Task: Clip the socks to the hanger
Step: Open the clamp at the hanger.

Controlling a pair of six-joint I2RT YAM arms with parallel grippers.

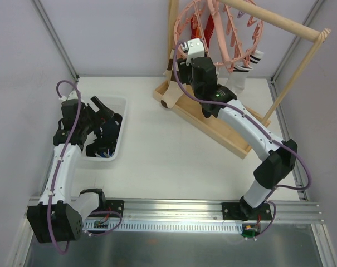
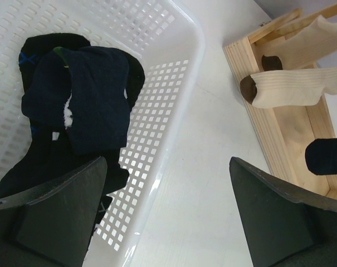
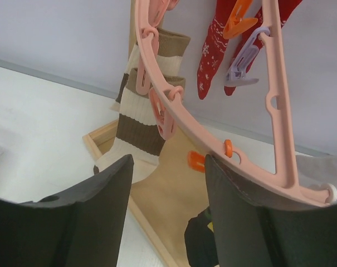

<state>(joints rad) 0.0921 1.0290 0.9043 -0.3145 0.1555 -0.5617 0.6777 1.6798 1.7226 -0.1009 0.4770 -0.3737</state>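
Several dark navy and black socks lie piled in a white perforated basket, seen at the left from above. My left gripper is open and empty over the basket's right rim. The pink ring hanger hangs from the wooden stand at the back. My right gripper is open and empty just below the ring's near edge. One dark sock with a yellow mark shows below the ring, over the tray. I cannot tell whether a clip holds it.
A brown-and-white striped sock and red socks hang from the ring. The pale wooden stand's tray lies diagonally at the back right, its rod overhead. An orange clip sits by my right finger. Grey walls enclose the table.
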